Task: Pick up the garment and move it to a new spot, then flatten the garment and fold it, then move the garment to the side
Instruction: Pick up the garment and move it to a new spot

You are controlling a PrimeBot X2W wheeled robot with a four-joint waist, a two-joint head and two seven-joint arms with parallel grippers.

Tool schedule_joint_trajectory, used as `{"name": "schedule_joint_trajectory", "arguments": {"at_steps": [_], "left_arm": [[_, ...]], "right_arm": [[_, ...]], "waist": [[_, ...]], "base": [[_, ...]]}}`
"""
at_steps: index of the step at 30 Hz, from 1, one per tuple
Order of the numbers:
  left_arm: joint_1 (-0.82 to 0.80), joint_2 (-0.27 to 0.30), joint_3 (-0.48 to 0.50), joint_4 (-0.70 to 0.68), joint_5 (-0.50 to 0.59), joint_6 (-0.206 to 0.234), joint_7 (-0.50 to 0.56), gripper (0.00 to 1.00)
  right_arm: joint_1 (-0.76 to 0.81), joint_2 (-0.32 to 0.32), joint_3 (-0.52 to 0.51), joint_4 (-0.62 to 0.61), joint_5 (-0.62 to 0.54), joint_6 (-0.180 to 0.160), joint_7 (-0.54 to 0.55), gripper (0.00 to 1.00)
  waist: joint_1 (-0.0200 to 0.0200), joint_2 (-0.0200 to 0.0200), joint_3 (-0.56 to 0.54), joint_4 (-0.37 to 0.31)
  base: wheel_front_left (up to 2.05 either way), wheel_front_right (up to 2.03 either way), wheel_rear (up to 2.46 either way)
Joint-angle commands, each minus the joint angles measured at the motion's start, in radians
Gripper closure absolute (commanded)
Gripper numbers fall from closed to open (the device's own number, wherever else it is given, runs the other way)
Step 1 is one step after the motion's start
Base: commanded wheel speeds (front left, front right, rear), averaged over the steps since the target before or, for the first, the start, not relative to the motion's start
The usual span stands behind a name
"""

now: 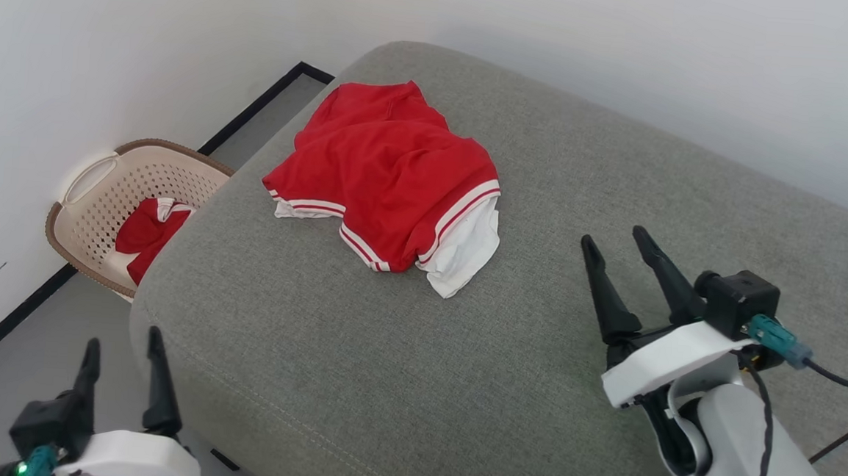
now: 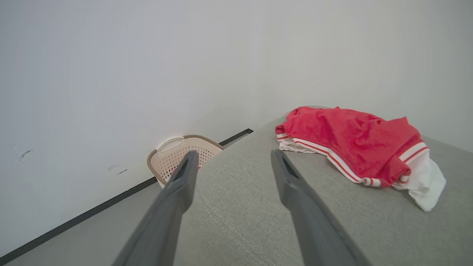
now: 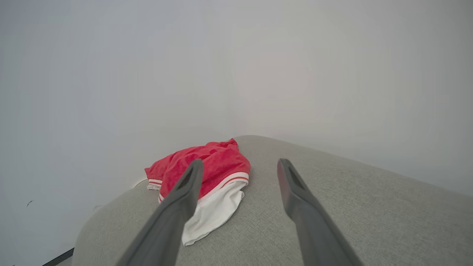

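The garment (image 1: 387, 173), a red shirt with white sleeve ends and striped white bands, lies crumpled on the far left part of a grey cushioned surface (image 1: 505, 361). It appears too in the left wrist view (image 2: 351, 144) and the right wrist view (image 3: 207, 173). My left gripper (image 1: 123, 337) hovers open off the surface's near left corner, well short of the garment. Over the right side of the surface my right gripper (image 1: 615, 239) is open, to the right of the garment, nothing between its fingers.
A beige perforated laundry basket (image 1: 95, 196) stands on the floor at the left, against the white wall, with another red and white cloth (image 1: 146, 232) inside. A black cable (image 1: 838, 381) trails from the right wrist. The surface drops off at its left and near edges.
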Motion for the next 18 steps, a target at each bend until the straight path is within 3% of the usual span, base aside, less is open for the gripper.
{"name": "schedule_joint_trajectory", "arguments": {"at_steps": [1,4,8,15,16,18], "left_arm": [[-0.005,0.000,-0.014,0.002,-0.008,-0.004,-0.005,0.00],[-0.049,0.000,-0.046,0.024,0.012,-0.032,-0.005,0.00],[-0.153,0.006,-0.062,0.061,0.035,-0.073,-0.005,0.00],[-0.461,0.095,-0.087,0.294,-0.006,-0.115,0.000,0.00],[-0.505,0.135,-0.102,0.340,0.007,-0.117,0.017,0.00],[-0.594,0.164,-0.127,0.428,-0.044,-0.120,0.065,0.00]], "right_arm": [[-0.001,-0.010,-0.005,0.002,0.008,0.000,-0.005,0.00],[0.019,-0.023,-0.026,-0.004,0.009,0.000,-0.005,0.00],[0.009,-0.035,-0.015,-0.021,-0.004,0.000,-0.005,0.00],[-0.036,-0.074,-0.019,-0.046,0.005,0.000,-0.005,0.00],[-0.043,-0.077,-0.017,-0.051,0.006,0.000,-0.005,0.00],[-0.056,-0.081,-0.019,-0.060,0.010,0.000,-0.005,0.00]], "waist": [[-0.0001,0.0000,0.004,-0.003],[-0.0001,0.0000,0.012,-0.010],[-0.0001,0.0000,0.069,-0.093],[-0.0001,0.0000,0.211,-0.262],[-0.0001,0.0000,0.234,-0.286],[-0.0001,0.0000,0.269,-0.326]], "base": [[0.00,0.00,0.00],[0.00,0.00,0.00],[0.00,0.00,0.00],[0.00,0.00,0.00],[0.00,0.00,0.00],[0.00,0.00,0.00]]}}
